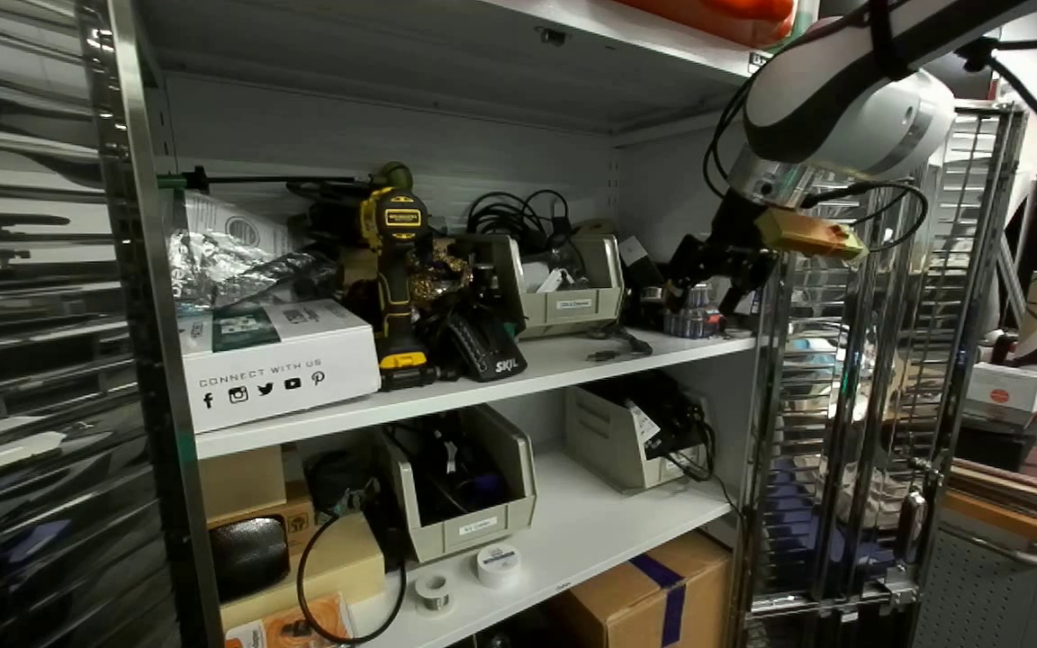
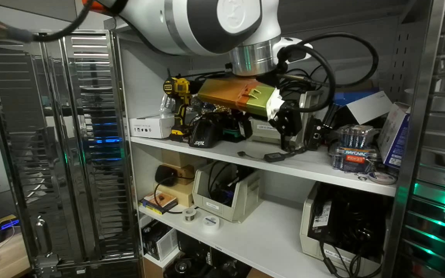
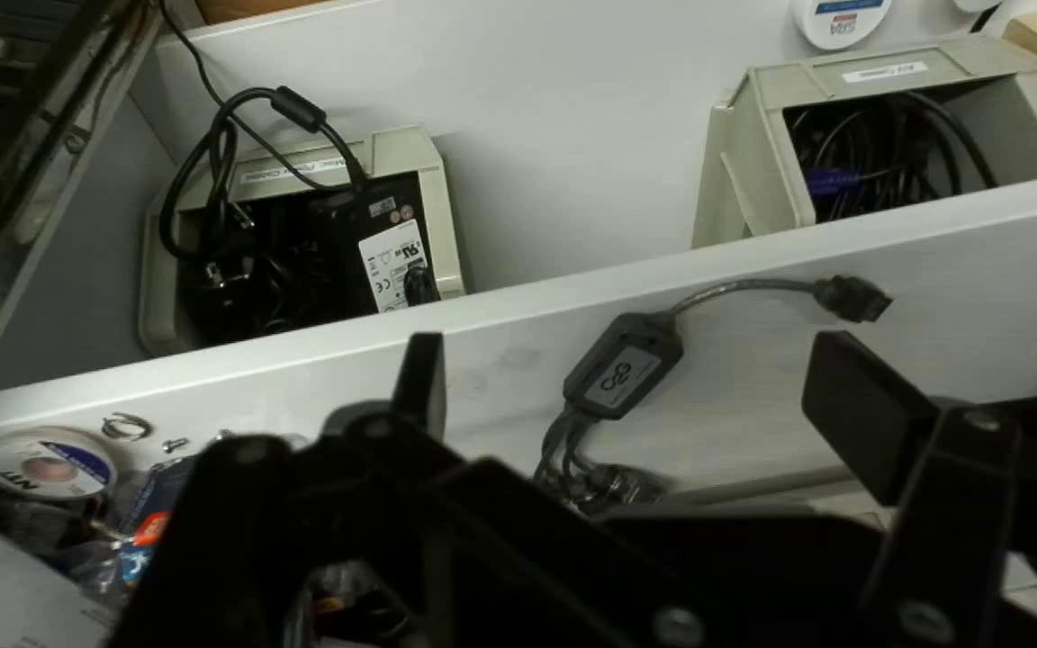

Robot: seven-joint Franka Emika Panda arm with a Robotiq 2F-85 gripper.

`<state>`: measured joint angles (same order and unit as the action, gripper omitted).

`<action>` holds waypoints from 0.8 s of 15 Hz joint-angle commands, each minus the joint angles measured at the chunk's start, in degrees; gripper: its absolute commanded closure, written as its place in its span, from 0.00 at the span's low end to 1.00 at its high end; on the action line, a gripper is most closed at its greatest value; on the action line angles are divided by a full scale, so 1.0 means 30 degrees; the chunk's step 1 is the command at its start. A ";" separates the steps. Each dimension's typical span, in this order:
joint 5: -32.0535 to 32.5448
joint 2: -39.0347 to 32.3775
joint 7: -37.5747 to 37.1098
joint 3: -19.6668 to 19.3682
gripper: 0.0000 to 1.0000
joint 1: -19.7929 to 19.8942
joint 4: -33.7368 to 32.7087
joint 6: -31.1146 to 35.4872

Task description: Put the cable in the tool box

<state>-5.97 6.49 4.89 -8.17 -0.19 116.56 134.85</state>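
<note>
A dark grey cable (image 3: 624, 367) with a small labelled block, a USB plug and several short leads lies on the upper shelf near its front edge. It shows in both exterior views (image 1: 623, 341) (image 2: 274, 156). My gripper (image 3: 644, 391) is open and empty, its fingers apart on either side of the cable in the wrist view. In an exterior view the gripper (image 2: 290, 127) hangs above the shelf just behind the cable. A beige open-front bin (image 1: 572, 309) with a label stands beside the cable, holding black cables. No other tool box shows; whether this bin is it, I cannot tell.
Batteries (image 2: 354, 154), a solder spool (image 3: 46, 465) and boxes lie at one end of the upper shelf. A yellow drill (image 1: 400, 297) and a SKIL charger (image 1: 482, 346) stand at the other. Two more beige bins (image 3: 455, 261) (image 3: 743, 193) hold cables on the shelf below. Metal doors flank the cabinet.
</note>
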 commanded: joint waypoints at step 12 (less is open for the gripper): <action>-0.0468 -0.6132 -0.3194 0.1113 0.00 0.0760 -0.7005 -0.2213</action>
<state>-6.03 -10.07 -3.87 -6.05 0.72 98.61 131.17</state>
